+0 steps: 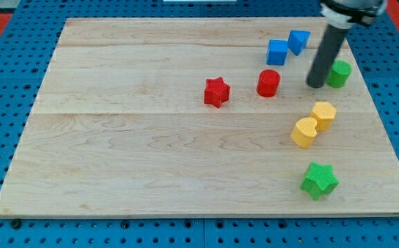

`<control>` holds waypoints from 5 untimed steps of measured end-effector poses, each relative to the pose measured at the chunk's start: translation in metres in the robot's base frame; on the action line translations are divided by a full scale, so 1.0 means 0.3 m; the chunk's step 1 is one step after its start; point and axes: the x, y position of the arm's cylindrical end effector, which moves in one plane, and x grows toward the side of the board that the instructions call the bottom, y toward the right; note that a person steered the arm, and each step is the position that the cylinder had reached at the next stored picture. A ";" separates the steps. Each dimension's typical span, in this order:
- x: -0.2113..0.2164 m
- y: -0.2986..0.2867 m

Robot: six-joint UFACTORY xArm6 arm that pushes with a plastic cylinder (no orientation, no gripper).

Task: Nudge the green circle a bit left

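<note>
The green circle (339,73) is a short green cylinder at the view's upper right, near the right edge of the wooden board (130,158). My rod comes down from the view's top right, and my tip (315,85) rests on the board right beside the green circle's left side, partly covering it. Whether they touch cannot be told.
Two blue blocks (277,52) (298,41) sit left of the rod near the view's top. A red cylinder (269,83) and a red star (216,91) lie to the left. Two yellow blocks (323,115) (304,132) and a green star (319,180) lie below.
</note>
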 end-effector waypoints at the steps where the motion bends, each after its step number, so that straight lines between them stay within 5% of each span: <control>1: 0.021 -0.257; 2: -0.005 -0.486; 4: -0.075 0.068; 5: -0.230 0.117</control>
